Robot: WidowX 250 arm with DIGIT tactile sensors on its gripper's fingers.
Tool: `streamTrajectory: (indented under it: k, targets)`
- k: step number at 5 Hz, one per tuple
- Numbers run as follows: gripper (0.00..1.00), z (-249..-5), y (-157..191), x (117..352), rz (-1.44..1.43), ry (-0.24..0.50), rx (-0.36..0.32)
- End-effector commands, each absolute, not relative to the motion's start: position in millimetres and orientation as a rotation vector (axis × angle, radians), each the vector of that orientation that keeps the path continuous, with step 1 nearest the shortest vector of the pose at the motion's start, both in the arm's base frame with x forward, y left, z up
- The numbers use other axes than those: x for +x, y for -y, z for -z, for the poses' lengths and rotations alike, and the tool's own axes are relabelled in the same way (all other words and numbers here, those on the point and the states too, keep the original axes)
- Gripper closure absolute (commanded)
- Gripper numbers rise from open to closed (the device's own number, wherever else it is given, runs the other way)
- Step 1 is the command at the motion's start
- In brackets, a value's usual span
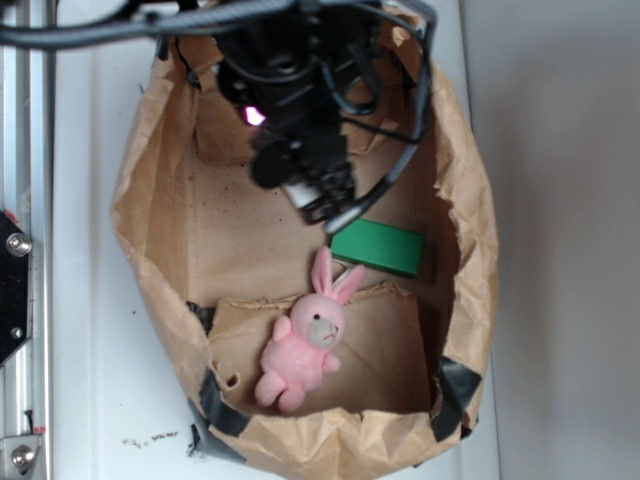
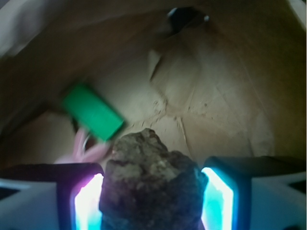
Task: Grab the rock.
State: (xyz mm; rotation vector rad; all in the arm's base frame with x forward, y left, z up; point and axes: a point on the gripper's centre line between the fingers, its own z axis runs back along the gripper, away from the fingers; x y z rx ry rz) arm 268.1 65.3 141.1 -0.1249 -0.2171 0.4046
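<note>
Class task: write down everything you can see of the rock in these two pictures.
The rock is a rough, angular lump, dark brown-grey and mottled, looking like real stone. In the wrist view it sits between the gripper's two glowing fingers, which press on its sides, its pointed top away from the camera. It seems lifted clear of the paper bag's floor, with the green block beyond it. In the exterior view the arm hides it.

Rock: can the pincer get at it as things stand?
Likely yes, and it seems already there. In the wrist view the rock fills the gap of the pincer, with both fingers against its sides. Nothing sits in the way; the green block lies apart.
</note>
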Motion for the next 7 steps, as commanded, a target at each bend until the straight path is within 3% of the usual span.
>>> streamTrajectory:
  k: [1, 2, 4, 5, 7]
  targets:
    - [1.00, -185.3, -58.7, 254.3, -0.146, 0.291, -0.159]
    - [1.00, -184.7, -45.1, 252.5, -0.078, 0.282, -0.152]
    - [1.00, -173.8, -26.4, 258.8, -0.163, 0.436, -0.090]
    - [1.00, -178.1, -23.1, 268.1, -0.197, 0.457, -0.064]
    - [1.00, -188.6, -27.4, 297.7, -0.178, 0.337, -0.042]
